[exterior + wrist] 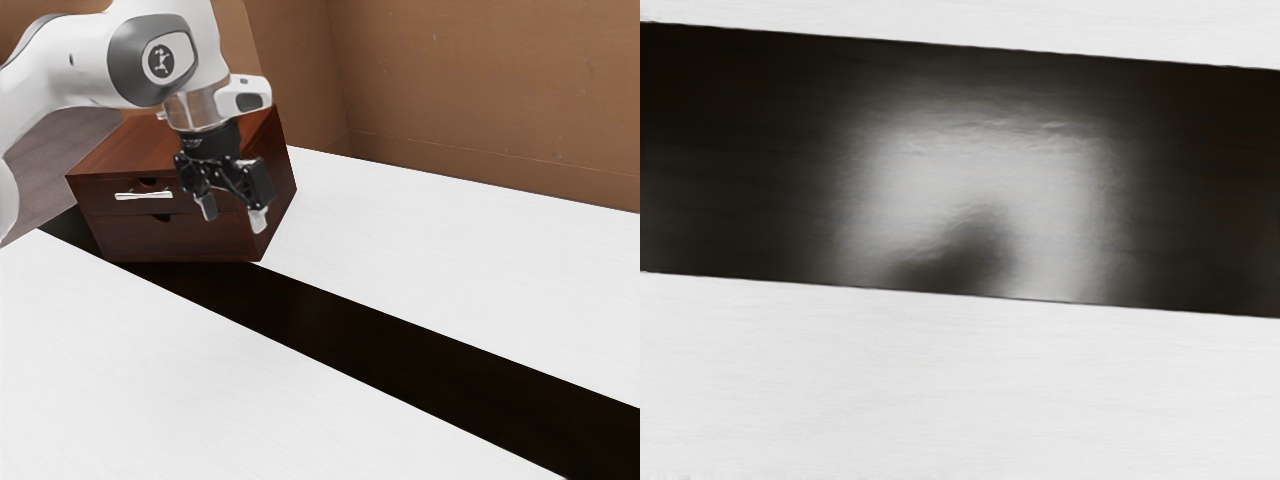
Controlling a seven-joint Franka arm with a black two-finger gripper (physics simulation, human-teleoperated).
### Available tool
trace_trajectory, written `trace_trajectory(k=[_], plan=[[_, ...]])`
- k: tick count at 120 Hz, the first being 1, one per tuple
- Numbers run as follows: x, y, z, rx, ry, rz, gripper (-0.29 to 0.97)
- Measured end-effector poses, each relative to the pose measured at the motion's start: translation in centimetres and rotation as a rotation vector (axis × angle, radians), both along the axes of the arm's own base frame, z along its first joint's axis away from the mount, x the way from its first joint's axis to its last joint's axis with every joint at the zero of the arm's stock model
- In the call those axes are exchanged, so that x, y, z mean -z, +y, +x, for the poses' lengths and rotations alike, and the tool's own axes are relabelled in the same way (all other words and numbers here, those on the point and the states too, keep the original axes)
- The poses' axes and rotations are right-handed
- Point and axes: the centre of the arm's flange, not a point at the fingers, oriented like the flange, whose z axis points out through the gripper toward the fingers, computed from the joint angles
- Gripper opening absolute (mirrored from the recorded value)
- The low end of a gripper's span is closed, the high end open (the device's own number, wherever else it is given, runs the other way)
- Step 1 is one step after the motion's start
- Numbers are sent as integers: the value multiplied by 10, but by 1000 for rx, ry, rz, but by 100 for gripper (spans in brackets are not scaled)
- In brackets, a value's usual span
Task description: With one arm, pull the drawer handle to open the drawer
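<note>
The gripper (233, 216), jaws open, hangs near the handle (143, 195), toward the exterior view's right of it. The drawer (100, 197) looks shut. Approach step, probably; next it must enclose the handle.

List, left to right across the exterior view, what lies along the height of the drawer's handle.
drawer handle → gripper → white tabletop
</note>
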Motion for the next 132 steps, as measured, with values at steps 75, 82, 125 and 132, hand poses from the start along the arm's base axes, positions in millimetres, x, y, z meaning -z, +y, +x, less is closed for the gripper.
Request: trace_trajectory(k=[75, 82, 125, 132], plan=[[-58, -24, -98, 387, 43, 2, 68], [-39, -16, -131, 437, 58, 8, 68], [39, 120, -128, 566, 15, 88, 68], [40, 141, -120, 587, 1, 96, 68]])
